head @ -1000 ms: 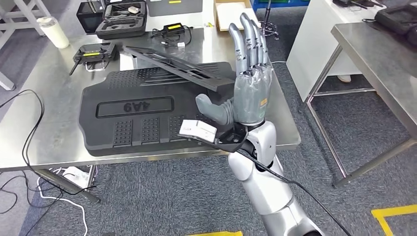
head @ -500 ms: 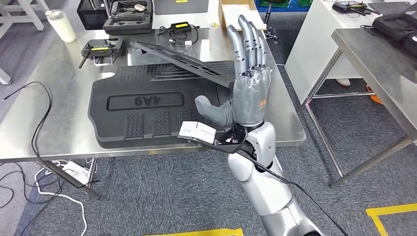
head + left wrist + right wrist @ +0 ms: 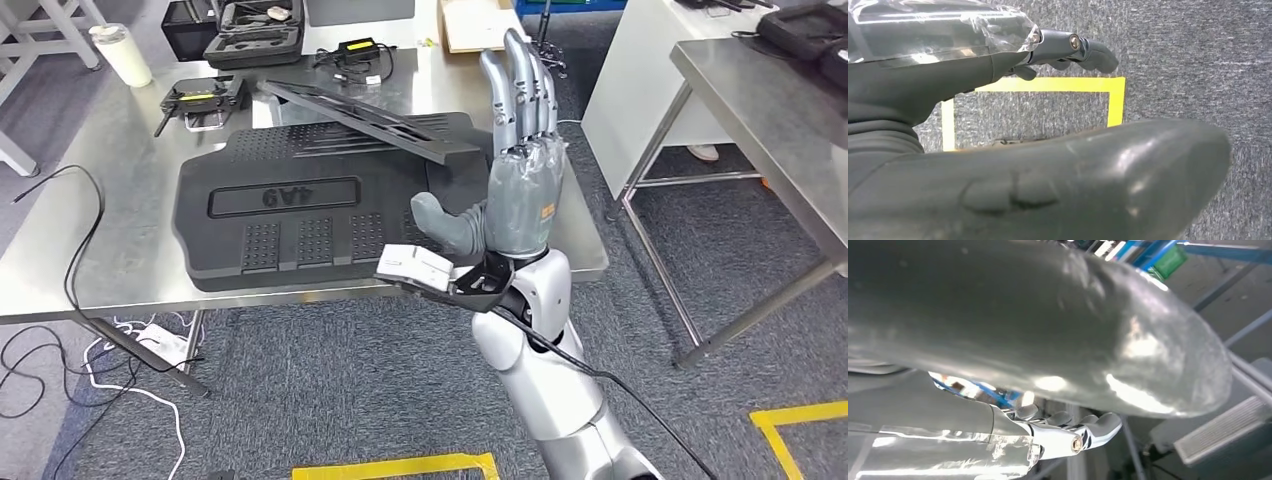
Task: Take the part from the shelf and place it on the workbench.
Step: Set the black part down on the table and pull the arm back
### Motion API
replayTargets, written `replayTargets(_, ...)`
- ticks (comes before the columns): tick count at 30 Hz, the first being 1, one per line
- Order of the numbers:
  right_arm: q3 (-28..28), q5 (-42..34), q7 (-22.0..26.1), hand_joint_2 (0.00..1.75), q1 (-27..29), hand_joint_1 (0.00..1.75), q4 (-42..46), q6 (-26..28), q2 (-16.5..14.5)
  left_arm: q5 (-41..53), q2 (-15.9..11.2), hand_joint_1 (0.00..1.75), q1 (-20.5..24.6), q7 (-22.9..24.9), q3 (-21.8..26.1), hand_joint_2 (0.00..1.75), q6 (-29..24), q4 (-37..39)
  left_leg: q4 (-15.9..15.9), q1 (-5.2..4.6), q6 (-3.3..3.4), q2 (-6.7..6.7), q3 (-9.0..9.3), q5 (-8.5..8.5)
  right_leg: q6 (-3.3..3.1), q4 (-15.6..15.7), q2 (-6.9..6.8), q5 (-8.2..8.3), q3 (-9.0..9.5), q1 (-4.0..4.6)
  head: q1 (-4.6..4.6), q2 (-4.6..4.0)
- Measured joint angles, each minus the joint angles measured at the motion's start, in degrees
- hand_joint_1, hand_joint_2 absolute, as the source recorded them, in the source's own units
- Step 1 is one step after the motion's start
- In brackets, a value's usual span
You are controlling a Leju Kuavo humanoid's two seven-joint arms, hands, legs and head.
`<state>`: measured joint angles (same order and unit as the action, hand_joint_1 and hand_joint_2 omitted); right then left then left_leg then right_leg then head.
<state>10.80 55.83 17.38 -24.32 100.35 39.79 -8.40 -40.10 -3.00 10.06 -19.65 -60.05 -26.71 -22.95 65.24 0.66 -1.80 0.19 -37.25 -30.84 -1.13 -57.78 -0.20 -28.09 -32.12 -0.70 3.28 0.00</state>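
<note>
The large black moulded plastic part [image 3: 300, 205], embossed with raised characters and ribbed grip patches, lies flat on the stainless steel surface [image 3: 90, 270], near its front edge. A long narrow black slotted strip [image 3: 365, 120] rests slanted across the part's far edge. Just in front of the part's near right corner, the right hand [image 3: 515, 180] stands raised, its fingers [image 3: 525, 85] straight and pointing upward, thumb spread aside, holding nothing. In the left wrist view the left hand [image 3: 998, 125] hangs above grey carpet with yellow floor tape [image 3: 1058, 95], fingers extended and free. Farther back on the surface sit a black handheld controller [image 3: 200, 100], an open black case [image 3: 250, 30] and a white cylindrical roll [image 3: 122, 55].
</note>
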Motion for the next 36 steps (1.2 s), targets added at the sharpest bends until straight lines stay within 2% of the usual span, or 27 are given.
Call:
replayTargets(2,0.0,0.0,-0.3,0.00,0.1,0.00,0.1,0.0,0.1,0.0,0.0,0.00,-0.1,0.0,0.0,0.00,0.0,0.0,7.2,0.11,-0.35,0.01,-2.53,-3.80,-0.18,-0.1,-0.09,0.39,-0.67,0.04,-0.34,0.00)
replayTargets(3,0.0,0.1,-0.5,0.00,0.3,0.00,0.1,0.0,0.1,0.0,0.0,0.00,-0.1,0.0,0.0,0.00,0.0,0.0,9.2,0.17,-0.46,0.02,-2.98,-4.46,-0.13,-0.2,-0.11,0.58,-0.99,0.05,-0.43,0.00)
replayTargets(4,0.0,0.1,-0.8,0.00,0.4,0.00,0.2,0.0,0.2,-0.1,0.0,0.00,-0.1,0.0,0.0,0.00,0.0,0.0,9.0,0.23,-0.51,0.02,-2.35,-4.03,-0.02,-0.3,-0.10,0.74,-1.26,0.04,-0.49,0.00)
replayTargets(5,0.0,0.2,-1.1,0.00,0.5,0.00,0.3,0.0,0.3,-0.1,0.0,0.00,-0.1,0.0,0.0,0.00,0.0,0.0,6.6,0.31,-0.50,0.02,-0.69,-2.71,0.10,-0.4,-0.10,0.86,-1.48,0.02,-0.54,0.00)
replayTargets(7,0.0,0.3,-1.4,0.00,0.6,0.00,0.7,0.0,0.4,-0.1,0.0,0.00,-0.1,0.0,0.0,0.00,0.0,0.0,-1.3,0.42,-0.34,0.00,3.89,0.25,0.45,-0.9,-0.09,0.96,-1.85,0.09,-0.63,0.00)
replayTargets(8,0.0,0.4,-1.4,0.00,0.6,0.00,0.9,0.0,0.4,0.0,0.0,0.00,0.0,0.0,0.0,0.00,0.0,0.0,-4.3,0.39,-0.14,-0.04,5.32,1.07,0.71,-1.1,-0.07,1.02,-2.09,0.19,-0.66,0.00)
replayTargets(9,0.0,0.4,-1.4,0.00,0.6,0.00,1.1,0.0,0.5,0.0,0.0,0.00,0.0,0.0,0.0,0.00,0.0,0.0,-6.0,0.30,0.10,-0.08,5.96,1.37,1.01,-1.3,-0.06,1.12,-2.32,0.28,-0.64,0.00)
replayTargets(12,0.0,0.4,-1.5,0.00,0.6,0.00,1.3,0.0,0.5,0.0,0.0,0.00,-0.1,0.0,-0.1,0.00,0.0,0.0,-6.4,0.18,1.22,-0.06,5.47,1.84,1.98,-1.5,0.01,1.37,-2.73,0.24,-0.52,0.00)
replayTargets(13,0.0,0.3,-1.6,0.00,0.7,0.00,1.4,0.0,0.6,0.0,0.0,0.00,0.0,0.0,-0.1,0.00,0.0,0.0,-6.6,0.25,1.72,0.03,5.29,2.17,2.27,-2.1,0.04,0.65,-3.04,0.15,-0.43,0.00)
replayTargets(14,0.0,0.2,-1.6,0.00,0.7,0.00,1.4,0.0,0.7,-0.1,0.0,0.00,0.1,0.0,-0.1,0.00,0.0,0.0,-6.7,0.34,2.22,0.12,5.03,2.52,2.52,-3.9,0.08,-0.84,-3.75,0.07,-0.28,0.00)
replayTargets(15,0.0,0.2,-1.6,0.00,0.7,0.00,1.5,0.0,0.8,-0.1,0.0,0.00,0.1,0.0,-0.1,0.00,0.0,0.0,-6.8,0.35,2.60,0.21,4.70,2.84,2.74,-6.8,0.10,-3.00,-4.89,0.00,-0.06,0.00)
replayTargets(17,0.0,0.1,-1.7,0.00,1.0,0.00,1.6,0.0,1.0,-0.1,0.0,0.00,0.2,0.0,-0.1,0.00,0.0,0.0,-6.8,0.21,2.93,0.23,3.92,3.34,3.05,-14.3,0.11,-7.21,-7.67,-0.01,0.31,0.00)
replayTargets(18,0.0,0.1,-1.7,0.00,1.2,0.00,1.6,0.0,1.1,-0.1,0.0,0.00,0.2,0.0,-0.1,0.00,0.0,0.0,-6.7,0.13,2.96,0.24,3.56,3.59,3.10,-16.9,0.11,-8.15,-8.39,-0.01,0.41,0.00)
replayTargets(19,0.0,0.0,-1.7,0.00,1.3,0.00,1.6,0.0,1.1,-0.1,0.0,0.00,0.2,0.0,-0.1,0.00,0.1,0.0,-6.7,0.07,2.94,0.24,3.24,3.82,3.06,-17.3,0.11,-7.98,-8.07,-0.01,0.47,0.00)
replayTargets(20,0.0,0.0,-1.7,0.00,1.4,0.00,1.6,0.0,1.2,-0.1,0.0,0.00,0.2,0.0,-0.1,0.00,0.1,0.0,-6.6,0.01,2.87,0.23,3.00,4.02,2.89,-15.3,0.11,-6.79,-6.54,0.00,0.55,0.00)
replayTargets(22,0.0,0.1,-1.8,0.00,1.4,0.00,1.7,0.0,1.3,-0.1,0.0,0.00,0.2,0.0,-0.1,0.00,0.1,0.0,-6.5,-0.11,2.61,0.21,2.72,4.30,2.30,-7.2,0.12,-3.61,-1.60,0.11,0.69,0.00)
replayTargets(23,0.0,0.1,-1.8,0.00,1.3,0.00,1.8,0.0,1.3,-0.1,0.0,0.00,0.2,0.0,-0.1,0.00,0.1,0.0,-6.4,-0.20,2.41,0.21,2.57,4.43,2.03,-3.5,0.15,-2.61,0.35,0.23,0.73,0.00)
replayTargets(24,0.0,0.1,-1.8,0.00,1.3,0.00,1.8,0.0,1.4,-0.1,0.1,0.00,0.2,0.0,-0.1,0.00,0.1,0.0,-6.3,-0.26,2.14,0.21,2.41,4.60,1.77,-1.4,0.18,-2.15,1.34,0.38,0.73,0.00)
replayTargets(27,0.0,0.2,-1.8,0.00,1.3,0.00,1.9,0.0,1.5,-0.2,0.1,0.00,0.2,0.0,-0.1,0.00,0.1,0.0,-6.3,-0.20,1.06,0.18,2.05,5.12,0.96,-0.2,0.22,-1.48,1.25,0.52,0.67,0.00)
replayTargets(28,0.0,0.2,-1.8,0.00,1.3,0.00,1.9,0.0,1.5,-0.2,0.1,0.00,0.2,0.0,-0.1,0.00,0.1,0.0,-5.9,-0.16,0.72,0.13,1.87,4.66,0.66,0.0,0.15,-1.07,1.14,0.41,0.60,0.00)
replayTargets(29,0.0,0.2,-1.8,0.00,1.3,0.00,1.9,0.0,1.5,-0.2,0.1,0.00,0.2,0.0,-0.1,0.00,0.1,0.0,-4.6,-0.13,0.41,0.06,1.39,3.49,0.32,0.3,0.04,-0.64,0.97,0.26,0.41,0.00)
replayTargets(30,0.0,0.2,-1.8,0.00,1.3,0.00,1.9,0.0,1.5,-0.2,0.1,0.00,0.2,0.0,-0.1,0.00,0.0,0.0,-2.0,-0.03,0.15,0.01,0.47,1.52,0.05,0.4,-0.09,-0.25,0.70,0.15,0.18,0.00)
replayTargets(32,0.0,0.3,-1.8,0.00,1.3,0.00,1.9,0.0,1.5,-0.2,0.1,0.00,0.2,0.0,-0.1,0.00,0.0,0.0,5.3,0.09,-0.33,0.00,-2.09,-2.91,-0.28,0.2,-0.21,0.24,-0.17,0.21,-0.26,0.00)
replayTargets(33,0.0,0.3,-1.9,0.00,1.3,0.00,1.9,0.0,1.5,-0.2,0.1,0.00,0.2,0.0,-0.1,0.00,0.0,0.0,8.3,0.14,-0.49,0.01,-2.93,-4.24,-0.28,0.0,-0.25,0.44,-0.65,0.24,-0.32,0.00)
replayTargets(34,0.0,0.3,-1.9,0.00,1.3,0.00,1.9,0.0,1.5,-0.2,0.1,0.00,0.1,0.0,-0.1,0.00,0.0,0.0,9.3,0.18,-0.58,0.02,-2.86,-4.51,-0.22,-0.2,-0.26,0.62,-1.08,0.26,-0.37,0.00)
replayTargets(35,0.0,0.3,-1.9,0.00,1.3,0.00,1.9,0.0,1.5,-0.2,0.1,0.00,0.1,0.0,-0.1,0.00,0.0,0.0,8.1,0.24,-0.59,0.03,-1.66,-3.76,-0.11,-0.4,-0.25,0.78,-1.44,0.25,-0.41,0.00)
replayTargets(36,0.0,0.3,-1.9,0.00,1.3,0.00,1.9,0.0,1.5,-0.2,0.1,0.00,0.1,0.0,-0.1,0.00,0.0,0.0,4.9,0.30,-0.53,0.02,0.51,-2.30,0.01,-0.6,-0.24,0.91,-1.73,0.24,-0.45,0.00)
